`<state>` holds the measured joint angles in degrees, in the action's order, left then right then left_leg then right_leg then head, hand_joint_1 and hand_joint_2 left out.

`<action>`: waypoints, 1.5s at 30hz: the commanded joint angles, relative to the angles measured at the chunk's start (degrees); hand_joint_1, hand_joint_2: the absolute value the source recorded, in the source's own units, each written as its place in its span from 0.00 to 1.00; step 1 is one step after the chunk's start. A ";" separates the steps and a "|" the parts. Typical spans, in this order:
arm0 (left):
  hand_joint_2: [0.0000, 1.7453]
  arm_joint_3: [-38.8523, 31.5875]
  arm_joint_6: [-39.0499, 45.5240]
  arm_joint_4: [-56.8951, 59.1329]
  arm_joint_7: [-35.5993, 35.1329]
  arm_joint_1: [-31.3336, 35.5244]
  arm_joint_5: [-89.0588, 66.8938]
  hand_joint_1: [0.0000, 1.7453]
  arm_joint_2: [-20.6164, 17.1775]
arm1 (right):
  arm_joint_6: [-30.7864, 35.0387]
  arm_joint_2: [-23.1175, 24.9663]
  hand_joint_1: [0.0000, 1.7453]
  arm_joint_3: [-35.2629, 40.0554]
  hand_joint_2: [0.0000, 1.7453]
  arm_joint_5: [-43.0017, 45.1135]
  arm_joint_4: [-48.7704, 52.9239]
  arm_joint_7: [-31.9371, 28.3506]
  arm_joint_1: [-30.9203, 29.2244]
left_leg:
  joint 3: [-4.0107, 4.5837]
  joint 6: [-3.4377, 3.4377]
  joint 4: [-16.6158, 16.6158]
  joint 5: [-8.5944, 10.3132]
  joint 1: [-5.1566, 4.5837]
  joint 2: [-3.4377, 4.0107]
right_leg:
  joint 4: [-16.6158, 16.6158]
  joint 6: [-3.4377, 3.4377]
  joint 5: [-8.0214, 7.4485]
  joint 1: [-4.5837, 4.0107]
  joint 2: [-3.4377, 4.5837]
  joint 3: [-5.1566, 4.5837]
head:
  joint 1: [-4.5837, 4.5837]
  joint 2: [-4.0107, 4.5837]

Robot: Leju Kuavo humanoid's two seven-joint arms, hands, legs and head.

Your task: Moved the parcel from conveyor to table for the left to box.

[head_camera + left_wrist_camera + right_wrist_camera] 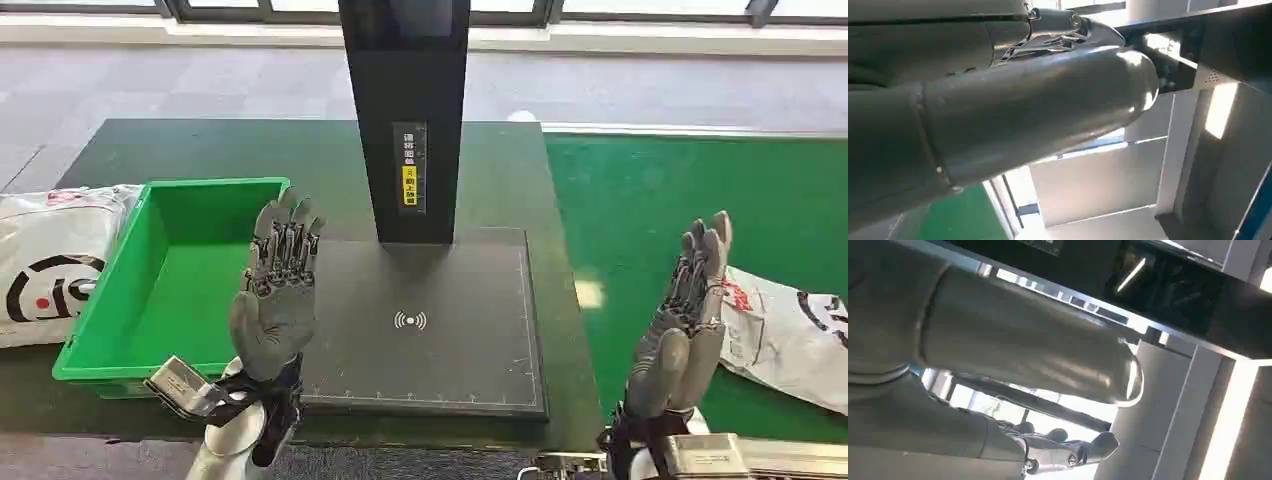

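Nearest us, our left hand (275,300) and right hand (685,325) are raised palm-inward, fingers (288,235) straight, slightly spread and empty, seemingly poised to start. The white plastic parcel (790,335) lies on the green conveyor belt (650,200) just beside the right hand, not yet moved to the dark bench (200,150), where the green plastic bin (180,280) waits by the left hand.

bin (130,330) left of scanner pad (440,330), parcel (790,335) right on conveyor (650,200)

Black post (405,110) stands at back of scanner pad (440,330), blocking the middle. Bare pad between green bin (150,290) and conveyor (680,190); parcel (790,335) on conveyor beside right hand (685,325).
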<state>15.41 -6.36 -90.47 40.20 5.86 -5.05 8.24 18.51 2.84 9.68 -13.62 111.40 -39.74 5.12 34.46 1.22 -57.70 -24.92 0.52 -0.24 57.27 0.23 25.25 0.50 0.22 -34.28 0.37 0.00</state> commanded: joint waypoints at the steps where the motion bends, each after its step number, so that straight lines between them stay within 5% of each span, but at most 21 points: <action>1: 0.00 -3.31 28.77 -2.90 -0.20 -9.73 -6.45 0.00 3.30 | 1.64 1.69 0.00 -14.20 1.00 -44.45 -40.94 25.93 -11.93 | -0.49 -0.03 0.30 -0.13 0.15 0.61 | -0.47 0.02 -0.19 -0.16 0.57 0.56 | -0.02 0.00; 4: 0.00 -3.33 28.90 -2.14 -0.20 -8.99 -6.43 0.00 3.44 | 1.32 2.23 0.00 -14.27 1.00 -44.93 -38.97 25.90 -11.17 | -0.32 0.09 0.26 -0.44 0.08 0.86 | -0.44 -0.05 -0.03 -0.18 0.79 0.70 | 0.02 0.00; 6: 0.00 -3.36 29.01 -1.52 -0.20 -8.38 -6.42 0.00 3.55 | 0.16 2.69 0.00 -14.30 1.00 -45.62 -36.62 26.72 -10.23 | -0.37 -0.29 0.05 -0.19 -0.03 -0.09 | -0.19 0.25 0.25 0.02 -0.18 0.53 | -0.02 0.00; 12: 0.00 -3.36 29.01 -1.52 -0.20 -8.38 -6.42 0.00 3.55 | 0.16 2.69 0.00 -14.30 1.00 -45.62 -36.62 26.72 -10.23 | -0.32 -0.19 0.09 -0.16 -0.08 -0.20 | -0.16 0.17 0.23 0.08 -0.23 0.48 | 0.00 0.00; 13: 0.00 -2.85 35.09 -1.89 -0.20 -8.69 -8.75 0.00 4.05 | 2.83 4.78 0.00 -14.22 1.00 -42.94 -32.14 20.98 -9.52 | -0.49 -0.21 0.22 -0.17 -0.09 -0.13 | -0.30 0.16 0.23 0.07 -0.18 0.64 | 0.00 0.00; 19: 0.00 -1.94 34.92 -2.73 -0.20 -9.20 -8.27 0.00 3.42 | 0.38 5.01 0.00 -13.16 1.00 -45.74 -30.69 24.42 -9.64 | -0.28 -0.15 0.06 -0.27 -0.08 -0.08 | -0.11 0.16 0.29 0.07 -0.16 0.40 | 0.00 0.00; 22: 0.00 -2.27 34.65 -2.86 -0.20 -9.22 -8.42 0.00 3.67 | 2.37 3.96 0.00 -16.39 1.00 -51.73 -35.02 31.51 -10.87 | -0.28 -0.18 0.06 -0.25 -0.08 -0.13 | -0.16 0.19 0.28 0.07 -0.21 0.44 | 0.00 0.00; 33: 0.00 -2.30 34.62 -2.74 -0.20 -9.13 -8.45 0.00 3.72 | 2.56 3.46 0.00 -17.10 1.00 -51.39 -36.58 31.05 -11.40 | -0.29 -0.18 0.07 -0.26 -0.13 -0.15 | -0.17 0.19 0.29 0.12 -0.23 0.44 | 0.00 0.00; 36: 0.00 -2.29 34.68 -2.54 -0.20 -9.10 -8.44 0.00 3.96 | 3.66 3.20 0.00 -21.87 1.00 -57.93 -40.63 39.23 -13.33 | -0.32 -0.19 0.10 -0.27 -0.15 -0.13 | -0.17 0.19 0.29 0.13 -0.21 0.47 | 0.00 0.00; 45: 0.00 -1.09 36.75 -2.89 -1.68 -8.52 -9.55 0.00 4.19 | 4.20 0.39 0.00 -37.93 1.00 -66.26 -59.83 46.19 -22.31 | -0.34 -0.26 0.09 -0.24 -0.14 -0.21 | -0.28 0.23 0.25 0.13 -0.30 0.56 | 0.00 0.00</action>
<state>13.62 28.48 -95.06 39.58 -3.87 -13.68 12.59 21.77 5.07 -13.38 -76.53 71.53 4.33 -8.37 34.32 0.99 -57.74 -25.21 0.35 -0.40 57.18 0.47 25.52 0.67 0.00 -33.98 0.37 0.00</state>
